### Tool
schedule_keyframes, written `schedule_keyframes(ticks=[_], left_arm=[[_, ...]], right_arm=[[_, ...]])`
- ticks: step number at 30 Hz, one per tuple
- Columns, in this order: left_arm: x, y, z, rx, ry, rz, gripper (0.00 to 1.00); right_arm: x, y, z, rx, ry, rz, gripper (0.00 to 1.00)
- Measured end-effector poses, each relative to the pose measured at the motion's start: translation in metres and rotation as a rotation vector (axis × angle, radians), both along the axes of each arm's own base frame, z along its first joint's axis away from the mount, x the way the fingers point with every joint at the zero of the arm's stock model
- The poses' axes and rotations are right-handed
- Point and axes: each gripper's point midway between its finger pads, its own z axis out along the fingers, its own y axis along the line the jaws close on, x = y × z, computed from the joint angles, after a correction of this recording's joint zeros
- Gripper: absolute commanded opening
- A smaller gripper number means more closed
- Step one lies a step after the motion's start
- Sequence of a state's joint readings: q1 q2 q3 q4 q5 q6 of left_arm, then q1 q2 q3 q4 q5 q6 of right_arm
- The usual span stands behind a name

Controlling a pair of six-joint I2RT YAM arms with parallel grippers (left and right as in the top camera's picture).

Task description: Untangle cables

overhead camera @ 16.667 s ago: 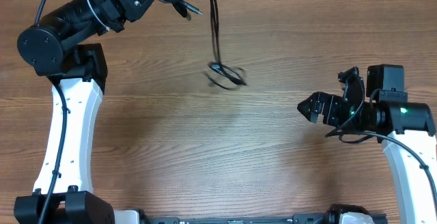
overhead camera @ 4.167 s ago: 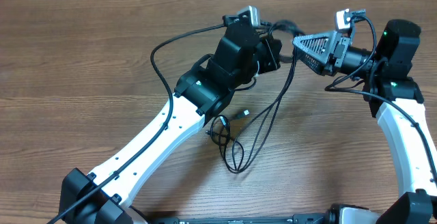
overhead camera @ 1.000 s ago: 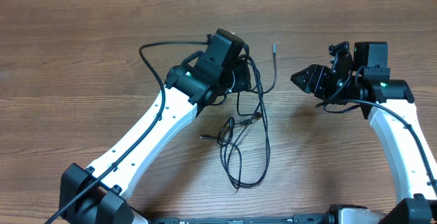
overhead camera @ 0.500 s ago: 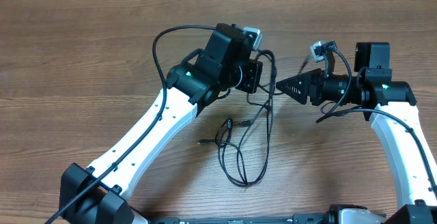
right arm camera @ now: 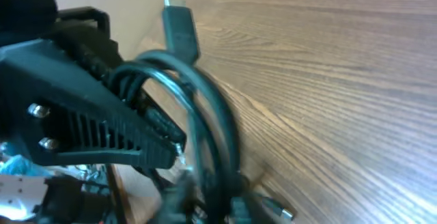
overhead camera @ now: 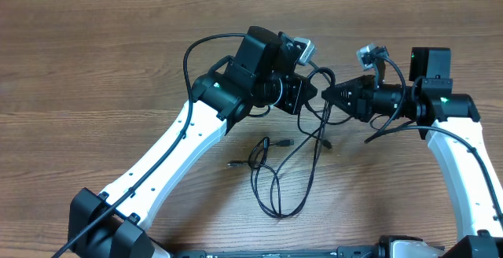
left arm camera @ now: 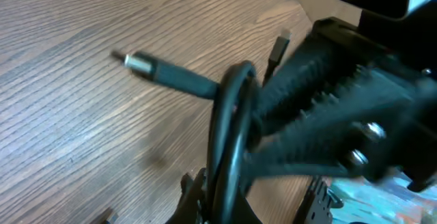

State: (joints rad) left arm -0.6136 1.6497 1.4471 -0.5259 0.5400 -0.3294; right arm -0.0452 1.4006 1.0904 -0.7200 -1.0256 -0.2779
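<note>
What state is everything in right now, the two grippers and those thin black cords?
Thin black cables: tangled, upper part lifted, lower loops lying on the wooden table.
Left gripper: shut on the cables.
Right gripper: tip close up to the lifted cables; open or shut unclear.

Black cables (left arm camera: 229,135), silver plug tip (left arm camera: 136,63), brown wood-grain table (overhead camera: 118,69), white left arm (overhead camera: 169,160) with black joints

Thin black cables (overhead camera: 259,160) hang tangled, lower loops and plug ends lying on the table (overhead camera: 118,69).
</note>
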Motion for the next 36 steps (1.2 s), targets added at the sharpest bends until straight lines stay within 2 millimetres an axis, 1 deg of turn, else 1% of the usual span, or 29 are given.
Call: schedule_keyframes(ticks=[5,9,12,18,24,27,28,30,31,34,36], left_arm=[[0.001,0.001,0.000,0.003,-0.002,0.005,0.04],[0.008,0.005,-0.003,0.020,0.016,0.071,0.04],[0.016,0.011,-0.007,0.026,0.065,0.174,0.04],[0.030,0.024,-0.012,-0.005,0.223,0.427,0.04],[0.053,0.049,-0.015,-0.054,0.326,0.678,0.04],[0.054,0.056,-0.019,-0.051,0.360,0.736,0.04],[0.053,0.057,-0.022,-0.042,0.371,0.744,0.04],[0.050,0.058,-0.025,-0.029,0.384,0.746,0.04],[0.049,0.058,-0.025,-0.024,0.382,0.736,0.04],[0.046,0.052,-0.022,-0.009,0.335,0.642,0.04],[0.043,0.042,-0.016,-0.023,0.297,0.553,0.04]], right_arm=[[0.000,-0.001,-0.001,-0.005,0.001,-0.002,0.04],[-0.003,0.000,-0.003,-0.004,0.019,-0.001,0.04],[-0.005,0.000,-0.003,0.000,0.033,0.001,0.04],[-0.008,0.002,-0.003,0.008,0.046,0.008,0.04],[-0.009,0.002,-0.004,0.009,0.055,0.009,0.04],[-0.009,0.002,-0.004,0.009,0.054,0.009,0.04],[-0.009,0.002,-0.004,0.009,0.054,0.008,0.16],[-0.008,0.001,-0.005,0.006,0.062,0.001,0.45],[-0.008,0.001,-0.006,0.000,0.062,-0.002,0.54],[-0.004,-0.005,-0.013,-0.035,0.111,-0.060,0.69],[-0.001,-0.010,-0.019,-0.059,0.141,-0.098,0.74]])
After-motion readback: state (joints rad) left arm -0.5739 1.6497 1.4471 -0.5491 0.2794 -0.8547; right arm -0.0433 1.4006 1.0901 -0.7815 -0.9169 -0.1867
